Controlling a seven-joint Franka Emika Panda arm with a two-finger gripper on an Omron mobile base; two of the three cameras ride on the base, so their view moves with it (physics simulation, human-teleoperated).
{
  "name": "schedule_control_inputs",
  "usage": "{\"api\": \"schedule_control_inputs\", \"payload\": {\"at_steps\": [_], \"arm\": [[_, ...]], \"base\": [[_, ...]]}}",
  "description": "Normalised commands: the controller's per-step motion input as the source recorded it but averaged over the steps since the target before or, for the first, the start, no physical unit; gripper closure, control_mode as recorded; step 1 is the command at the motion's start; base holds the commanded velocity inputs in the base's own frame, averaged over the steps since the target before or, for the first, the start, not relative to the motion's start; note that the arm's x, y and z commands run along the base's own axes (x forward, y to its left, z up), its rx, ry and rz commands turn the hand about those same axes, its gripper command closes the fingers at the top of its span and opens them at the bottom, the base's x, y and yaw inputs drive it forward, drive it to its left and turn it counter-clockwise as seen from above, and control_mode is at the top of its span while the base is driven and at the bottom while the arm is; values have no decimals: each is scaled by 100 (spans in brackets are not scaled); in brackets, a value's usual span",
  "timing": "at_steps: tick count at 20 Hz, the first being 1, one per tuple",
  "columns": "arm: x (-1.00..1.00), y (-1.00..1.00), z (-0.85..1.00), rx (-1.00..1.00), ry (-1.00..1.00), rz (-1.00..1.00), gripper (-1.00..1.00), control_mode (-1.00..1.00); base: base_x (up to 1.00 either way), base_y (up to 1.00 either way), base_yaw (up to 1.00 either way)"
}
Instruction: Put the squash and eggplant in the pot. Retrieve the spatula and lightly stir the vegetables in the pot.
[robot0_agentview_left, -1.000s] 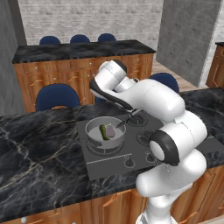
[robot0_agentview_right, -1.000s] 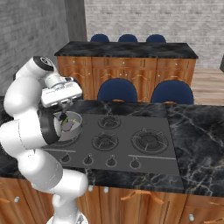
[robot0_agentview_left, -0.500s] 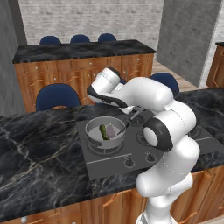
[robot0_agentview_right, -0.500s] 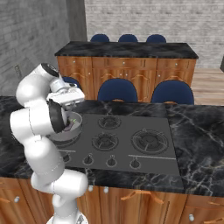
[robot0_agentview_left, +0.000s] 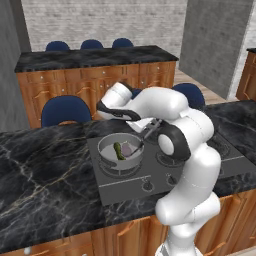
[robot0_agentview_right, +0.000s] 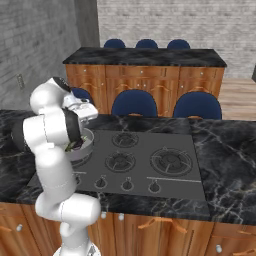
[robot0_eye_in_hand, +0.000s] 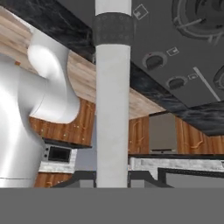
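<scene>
The grey pot (robot0_agentview_left: 106, 146) stands on the stove's front left burner. Inside it lie the thin dark green squash (robot0_agentview_left: 119, 150) and the plump purple eggplant (robot0_agentview_left: 128, 148), side by side. My gripper (robot0_agentview_left: 151, 125) hangs just right of the pot, above its rim, shut on the spatula (robot0_agentview_left: 144, 137), which slants down into the pot beside the eggplant. In the hand view the spatula's white handle (robot0_eye_in_hand: 113, 109) runs straight up from between my fingers. From the right base view my own arm hides most of the pot (robot0_agentview_right: 88, 143).
The black stove (robot0_agentview_right: 150, 165) has several burners and a row of knobs (robot0_agentview_right: 126, 184) along its front. Dark marble counter (robot0_agentview_left: 45, 175) lies on both sides. Blue chairs (robot0_agentview_right: 135, 102) and a second counter (robot0_agentview_left: 95, 57) stand behind.
My elbow has folded in toward the pot and my hand has turned and dropped slightly. The spatula stays in the pot, and the squash and eggplant lie where they were.
</scene>
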Motion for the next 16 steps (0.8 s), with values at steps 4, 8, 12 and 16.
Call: {"api": "schedule_control_inputs", "payload": {"at_steps": [4, 8, 12, 16], "arm": [[24, 30, -19, -1, 1, 0, 100, -100], [33, 41, -24, 0, 0, 0, 100, -100], [14, 2, -7, 0, 0, 0, 100, -100], [-24, -17, 23, 2, -1, 2, 100, -100]], "base": [[0, 0, 0], [0, 0, 0], [0, 0, 0], [0, 0, 0]]}}
